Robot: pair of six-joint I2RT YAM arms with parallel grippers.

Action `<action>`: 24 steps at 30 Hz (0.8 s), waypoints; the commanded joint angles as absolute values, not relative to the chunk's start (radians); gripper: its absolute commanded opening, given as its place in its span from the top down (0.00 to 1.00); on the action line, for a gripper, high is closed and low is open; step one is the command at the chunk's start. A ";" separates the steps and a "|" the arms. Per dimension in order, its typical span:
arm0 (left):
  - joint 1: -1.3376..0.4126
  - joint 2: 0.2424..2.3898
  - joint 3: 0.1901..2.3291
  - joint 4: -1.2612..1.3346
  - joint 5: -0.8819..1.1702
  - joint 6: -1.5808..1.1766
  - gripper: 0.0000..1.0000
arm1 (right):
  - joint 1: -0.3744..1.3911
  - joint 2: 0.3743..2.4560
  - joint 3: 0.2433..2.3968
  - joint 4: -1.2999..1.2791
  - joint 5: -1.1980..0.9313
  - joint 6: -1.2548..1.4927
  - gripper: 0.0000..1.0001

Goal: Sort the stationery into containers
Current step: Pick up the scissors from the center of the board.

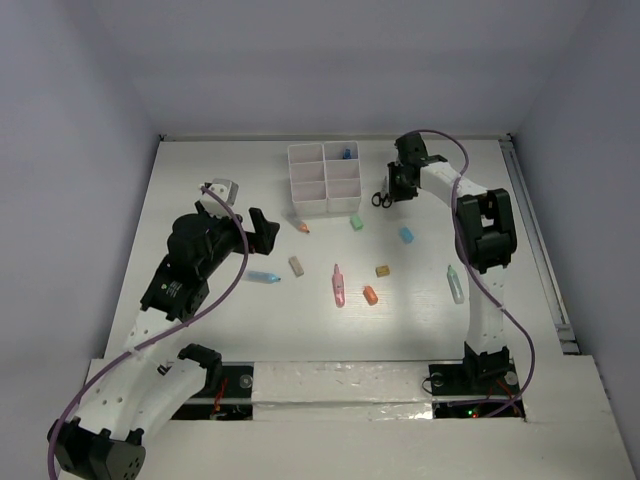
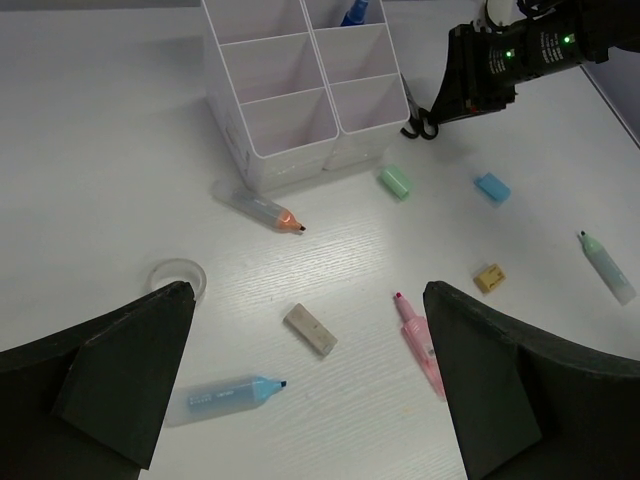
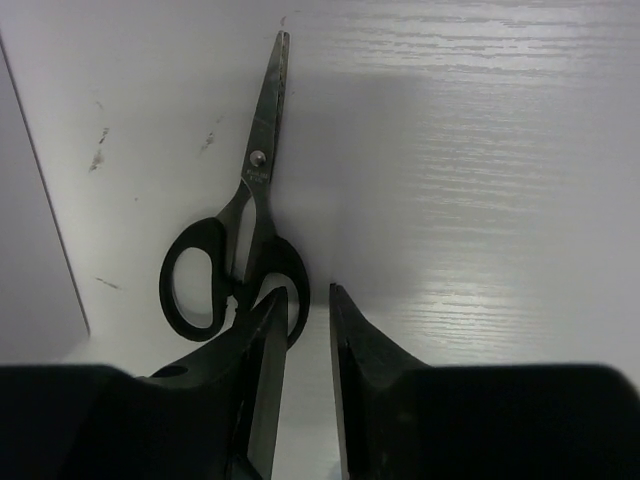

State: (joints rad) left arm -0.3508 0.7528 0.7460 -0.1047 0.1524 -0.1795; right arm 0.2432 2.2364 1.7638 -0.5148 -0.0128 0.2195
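Black-handled scissors (image 3: 250,230) (image 1: 382,198) lie flat on the table just right of the white six-compartment organiser (image 1: 324,180) (image 2: 300,90). My right gripper (image 3: 307,290) (image 1: 395,190) is down at their handle, jaws a narrow gap apart. One finger lies over the right loop, and nothing is clamped. A blue-capped bottle (image 1: 347,153) stands in a far compartment. My left gripper (image 2: 308,290) (image 1: 262,228) hangs wide open above a tan eraser (image 2: 310,330), between the light-blue marker (image 2: 225,397) and the pink marker (image 2: 420,345).
Loose on the table are an orange-tipped marker (image 2: 262,208), a green eraser (image 2: 395,181), a blue eraser (image 2: 492,187), a yellow eraser (image 2: 489,277), an orange eraser (image 1: 370,295) and a pale-green marker (image 1: 455,284). A clear ring (image 2: 178,275) sits left.
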 commanded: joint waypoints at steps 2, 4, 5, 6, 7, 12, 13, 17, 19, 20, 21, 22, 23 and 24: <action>-0.344 0.742 0.752 -0.078 0.170 -0.164 0.01 | 0.242 2.264 1.793 -0.520 0.038 0.219 0.82; -0.344 0.742 0.752 -0.077 0.175 -0.164 0.01 | 0.242 2.264 1.798 -0.538 0.057 0.206 0.89; -0.344 0.744 0.753 -0.075 0.176 -0.164 0.01 | 0.242 2.261 1.793 -0.541 0.066 0.199 0.99; -0.344 0.742 0.753 -0.075 0.181 -0.164 0.01 | 0.242 2.255 1.789 -0.543 0.075 0.195 1.00; -0.344 0.742 0.752 -0.075 0.184 -0.164 0.01 | 0.242 2.234 1.778 -0.526 0.089 0.195 1.00; -0.344 0.749 0.752 -0.072 0.195 -0.169 0.01 | 0.224 2.111 1.706 -0.463 0.103 0.206 1.00; -0.344 0.753 0.756 -0.072 0.201 -0.173 0.01 | 0.224 2.062 1.703 -0.465 0.103 0.203 1.00; -0.344 0.736 0.752 -0.026 0.255 -0.202 0.01 | 0.224 1.891 1.597 -0.416 0.027 0.213 1.00; -0.344 0.742 0.759 -0.011 0.282 -0.233 0.01 | 0.248 1.824 1.499 -0.376 0.006 0.227 1.00; -0.344 0.749 0.764 -0.006 0.290 -0.245 0.01 | 0.261 1.765 1.470 -0.362 -0.032 0.229 1.00; -0.344 0.755 0.768 0.008 0.299 -0.259 0.01 | 0.293 1.735 1.442 -0.350 -0.035 0.230 1.00; -0.344 0.773 0.778 0.029 0.310 -0.285 0.01 | 0.311 1.708 1.415 -0.324 -0.041 0.233 1.00; -0.344 0.785 0.784 0.053 0.337 -0.297 0.01 | 0.330 1.663 1.372 -0.313 -0.063 0.236 1.00; -0.344 0.799 0.793 0.064 0.353 -0.310 0.01 | 0.347 1.642 1.353 -0.304 -0.083 0.236 1.00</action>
